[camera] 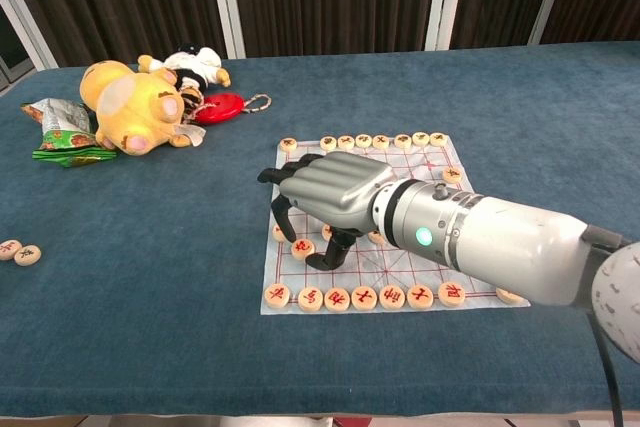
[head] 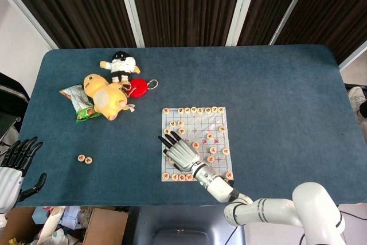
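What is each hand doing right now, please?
Left hand: open, holding nothing.
Right hand: cannot tell; fingers curled over the round wooden chess pieces.

blue table [head: 275, 101], chess mat [head: 215, 120], plush toys [head: 106, 97]

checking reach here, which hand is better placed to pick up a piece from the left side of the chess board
Right, I'd say. The right hand hovers over the left part of the chess board, fingers curled down above a piece there. The left hand sits off the table's left edge, far from the board.
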Motion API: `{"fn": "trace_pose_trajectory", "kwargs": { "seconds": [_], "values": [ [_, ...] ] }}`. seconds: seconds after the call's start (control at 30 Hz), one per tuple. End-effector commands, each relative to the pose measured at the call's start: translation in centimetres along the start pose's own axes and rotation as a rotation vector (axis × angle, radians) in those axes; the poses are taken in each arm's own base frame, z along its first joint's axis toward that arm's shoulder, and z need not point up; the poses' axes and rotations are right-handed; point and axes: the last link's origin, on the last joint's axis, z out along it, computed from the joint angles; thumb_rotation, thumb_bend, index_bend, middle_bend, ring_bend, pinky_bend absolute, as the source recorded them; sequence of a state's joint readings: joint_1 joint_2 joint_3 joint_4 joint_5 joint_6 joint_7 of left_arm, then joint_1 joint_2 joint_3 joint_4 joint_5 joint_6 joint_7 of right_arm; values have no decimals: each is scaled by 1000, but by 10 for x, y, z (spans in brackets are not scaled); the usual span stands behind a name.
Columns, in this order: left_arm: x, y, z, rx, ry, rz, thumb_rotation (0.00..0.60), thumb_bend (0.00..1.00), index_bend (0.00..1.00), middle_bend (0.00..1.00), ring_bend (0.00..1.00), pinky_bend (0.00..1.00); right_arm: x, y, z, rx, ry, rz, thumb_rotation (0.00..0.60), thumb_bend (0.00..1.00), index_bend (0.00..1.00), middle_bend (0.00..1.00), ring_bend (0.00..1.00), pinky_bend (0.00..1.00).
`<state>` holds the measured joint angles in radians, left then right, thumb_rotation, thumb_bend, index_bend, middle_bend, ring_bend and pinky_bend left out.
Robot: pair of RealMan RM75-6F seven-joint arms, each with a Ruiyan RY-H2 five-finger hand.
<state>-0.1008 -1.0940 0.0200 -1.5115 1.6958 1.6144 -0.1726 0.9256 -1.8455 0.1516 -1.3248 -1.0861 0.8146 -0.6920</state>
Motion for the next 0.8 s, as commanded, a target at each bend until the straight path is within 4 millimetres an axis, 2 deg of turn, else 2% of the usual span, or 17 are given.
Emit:
{"fn": "trace_pose_trajectory", "kwargs": {
  "seconds": [0.03, 0.33, 0.6, 0.8],
  "values": [
    [0, 0, 0, 1, 0, 1, 600, 402, 0, 0, 0, 7, -1, 0, 0, -3, -6, -2, 600, 467, 577, 63, 0, 0],
    [3, 0, -1, 0, 13, -1, 600, 402, 0, 0, 0, 6, -1, -1, 1, -9, -15, -12, 600, 468, 583, 64, 0, 0],
    [4, -1, -2, 7, 15, 0, 600, 402, 0, 0, 0, 7, -1, -2, 2, -12, -14, -16, 600, 468, 653, 93, 0, 0],
    [4, -2, -1, 9, 16, 2, 600, 401, 0, 0, 0, 6, 3, 3, -6, -8, 9, -30, 600, 469, 665, 96, 0, 0]
  ]
}}
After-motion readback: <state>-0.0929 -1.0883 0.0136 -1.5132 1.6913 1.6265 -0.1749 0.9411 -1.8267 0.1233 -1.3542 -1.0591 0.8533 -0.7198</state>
